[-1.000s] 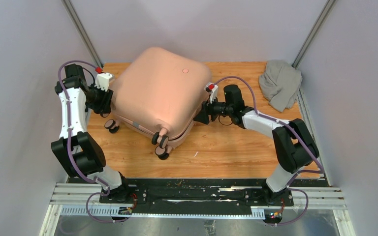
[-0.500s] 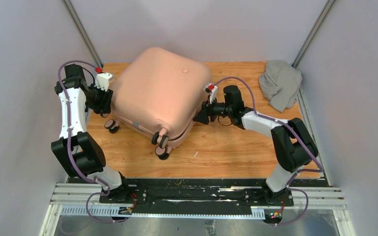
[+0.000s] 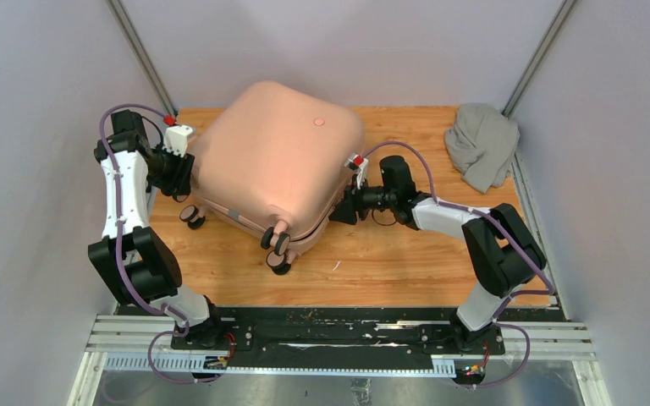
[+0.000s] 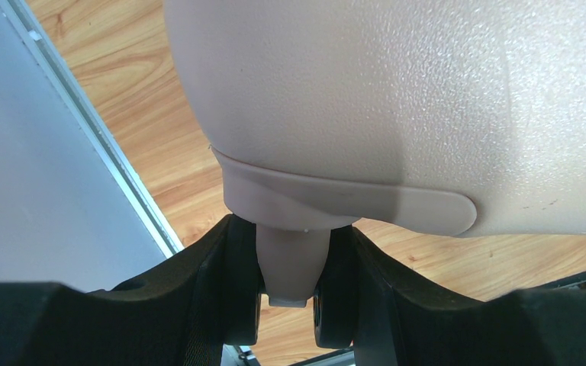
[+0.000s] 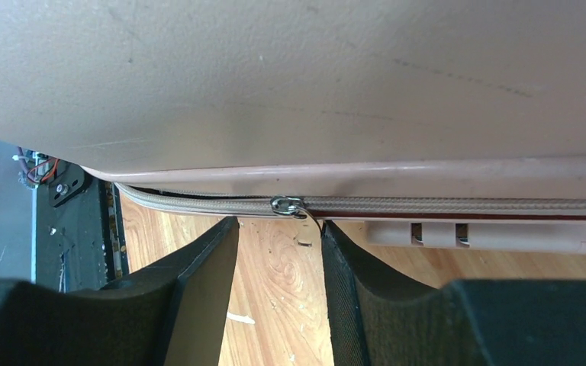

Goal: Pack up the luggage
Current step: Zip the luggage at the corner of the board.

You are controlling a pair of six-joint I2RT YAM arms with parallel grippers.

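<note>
Clamping black pads (image 4: 236,293) of left gripper (image 4: 290,299) on pink-mounted wheel at left of luggage (image 3: 275,165); right gripper (image 5: 278,293) parted below metal zipper slider (image 5: 288,205) on its right seam; rounded, pebbled shell lying on wooden table (image 3: 389,262).

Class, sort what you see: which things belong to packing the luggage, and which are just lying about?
In the job: luggage, a wheel clamped by the left gripper, its zip pull at the open right gripper.
Lying about: grey cloth, untouched, at the far right corner of the table.
</note>
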